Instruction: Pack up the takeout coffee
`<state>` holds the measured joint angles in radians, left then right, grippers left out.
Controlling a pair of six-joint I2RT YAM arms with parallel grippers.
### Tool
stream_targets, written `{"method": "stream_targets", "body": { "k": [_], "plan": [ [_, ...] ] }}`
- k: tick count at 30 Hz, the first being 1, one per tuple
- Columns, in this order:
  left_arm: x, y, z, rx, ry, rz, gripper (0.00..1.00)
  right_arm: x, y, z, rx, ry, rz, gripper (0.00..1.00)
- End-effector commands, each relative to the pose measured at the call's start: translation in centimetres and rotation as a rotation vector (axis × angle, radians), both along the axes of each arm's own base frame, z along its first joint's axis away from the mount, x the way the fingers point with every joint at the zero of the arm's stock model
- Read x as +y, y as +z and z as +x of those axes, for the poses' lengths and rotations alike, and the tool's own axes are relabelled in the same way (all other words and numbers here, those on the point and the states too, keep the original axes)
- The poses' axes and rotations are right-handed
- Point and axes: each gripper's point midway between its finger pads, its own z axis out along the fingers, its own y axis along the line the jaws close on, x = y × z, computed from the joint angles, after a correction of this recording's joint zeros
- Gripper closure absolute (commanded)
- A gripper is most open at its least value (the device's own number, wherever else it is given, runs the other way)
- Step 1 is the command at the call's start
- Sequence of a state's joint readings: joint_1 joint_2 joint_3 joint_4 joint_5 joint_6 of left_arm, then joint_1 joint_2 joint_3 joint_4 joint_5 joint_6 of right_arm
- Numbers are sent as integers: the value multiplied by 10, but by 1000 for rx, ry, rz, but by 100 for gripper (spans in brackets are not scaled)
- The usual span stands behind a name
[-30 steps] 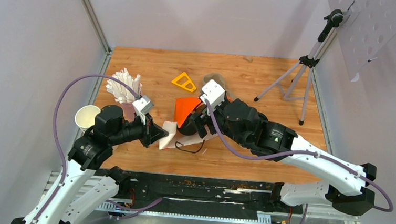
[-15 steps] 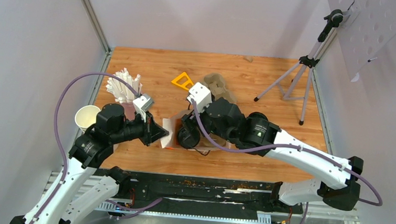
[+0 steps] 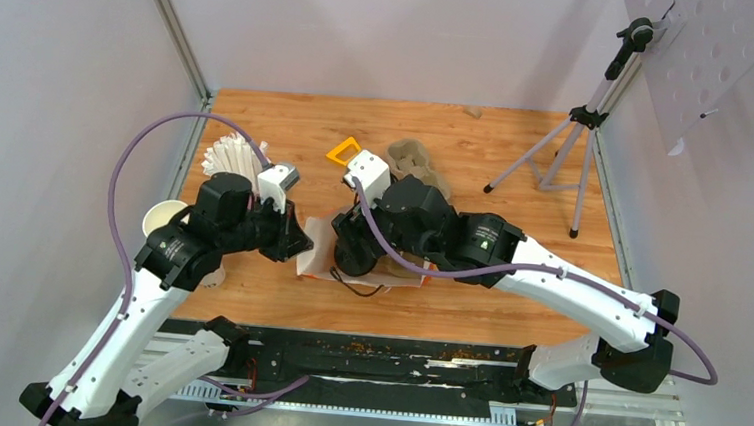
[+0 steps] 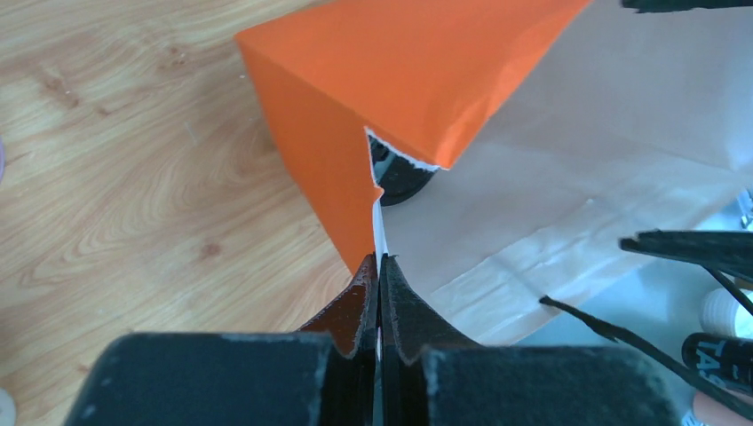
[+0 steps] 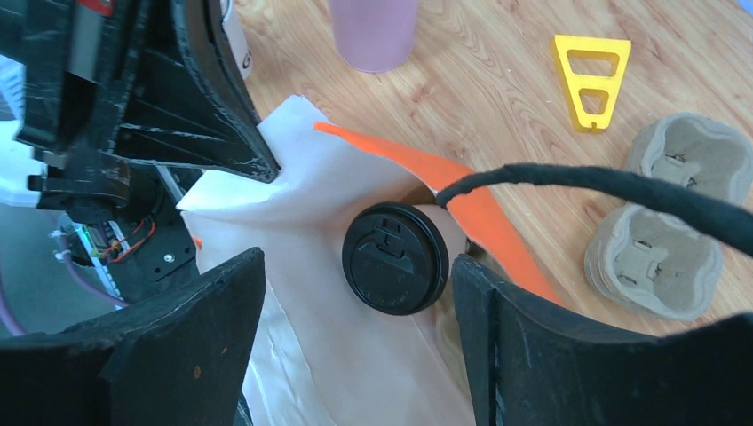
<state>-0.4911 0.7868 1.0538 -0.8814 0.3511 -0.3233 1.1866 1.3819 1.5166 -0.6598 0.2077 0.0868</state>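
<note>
Left gripper (image 4: 379, 266) is clamping the torn edge of the orange paper bag (image 4: 400, 71), jaws pressed together with the paper between them, and that wall of the bag is standing raised off the wood. Right gripper (image 5: 355, 263) is hovering over the bag's mouth with jaws spread wide, gripping nothing. One takeout coffee cup (image 5: 394, 258) is sitting in the bag, with its round black lid and part of its pale body showing. In the right wrist view the lid is lying against the bag's white inner paper with the orange wall just beside it, and it is showing between the two spread fingers, touching neither. In the left wrist view the same lid is peeking out from under the orange wall, just past the tear. The cup body is partly hidden by the bag, and it is tipped over, not standing upright. The bag's black cord handle is attached to its orange wall. A pulp cup carrier (image 5: 661, 213) is lying beyond the bag, apart from it, and a yellow triangle (image 5: 590, 75) is lying further from the bag than the carrier. A pink cup (image 5: 373, 31) is standing near the bag on the left gripper's side, with white straws (image 3: 227, 154) sticking out of it. A lidless paper cup (image 3: 164, 221) is standing well apart from the bag, past the left arm.
</note>
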Motion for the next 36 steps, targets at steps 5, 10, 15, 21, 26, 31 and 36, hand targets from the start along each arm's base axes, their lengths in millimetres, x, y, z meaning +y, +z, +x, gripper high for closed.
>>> {"method": "stream_targets", "body": {
  "k": [5, 10, 15, 21, 26, 31, 36],
  "plan": [
    [4, 16, 2, 25, 40, 19, 97, 8, 13, -8, 69, 33, 22, 26],
    [3, 25, 3, 51, 59, 9, 97, 15, 7, -23, 135, 119, 23, 27],
    [1, 28, 4, 48, 58, -1, 97, 9, -3, -33, 263, 167, 4, 30],
    [1, 18, 6, 70, 57, 20, 97, 3, -1, -39, 381, 194, 35, 32],
    [3, 16, 9, 52, 57, 38, 97, 8, 43, -33, 305, 201, 175, 30],
    [7, 14, 13, 31, 69, 61, 95, 4, 76, -24, 253, 174, 267, 26],
    [4, 19, 17, 24, 71, 47, 94, -26, 82, 2, 143, -13, 259, 23]
  ]
}}
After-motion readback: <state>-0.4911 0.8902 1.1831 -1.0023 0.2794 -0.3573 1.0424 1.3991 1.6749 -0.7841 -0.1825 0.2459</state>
